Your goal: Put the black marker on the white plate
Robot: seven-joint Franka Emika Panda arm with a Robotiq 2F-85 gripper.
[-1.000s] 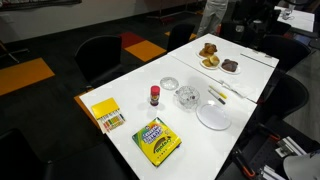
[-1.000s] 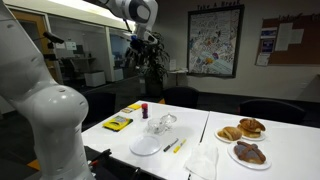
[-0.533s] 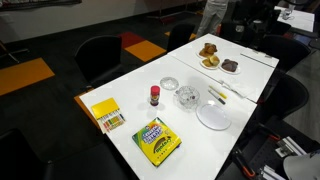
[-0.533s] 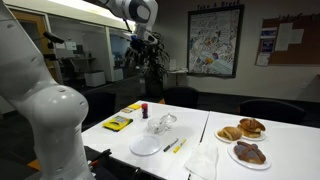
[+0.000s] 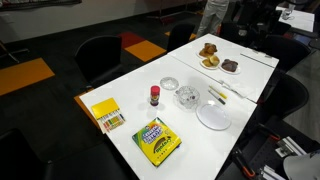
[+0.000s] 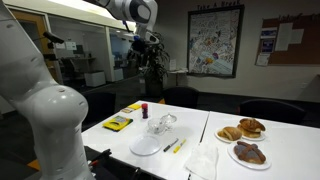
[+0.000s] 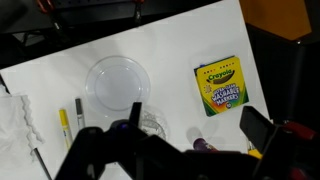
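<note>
— Since the white plate (image 6: pixel 142 150) lies nearest, by the tabletop (image 6: pixel 192 124) edge in an exterior view, where is the black marker (image 6: pixel 170 145)?

— Just right of its rim, not on it, with a yellow marker (image 6: pixel 178 147) alongside. I'd judge it light, stiff and smooth, so it may roll. Take it mid-barrel, across its width.

— And farther off?

— A glass bowl (image 6: pixel 160 125) comes next. High above everything hangs the pincer (image 7: pixel 196 128). In the wrist view its fingers (image 7: pixel 135 115) stand spread, with nothing gripped between them.
</note>
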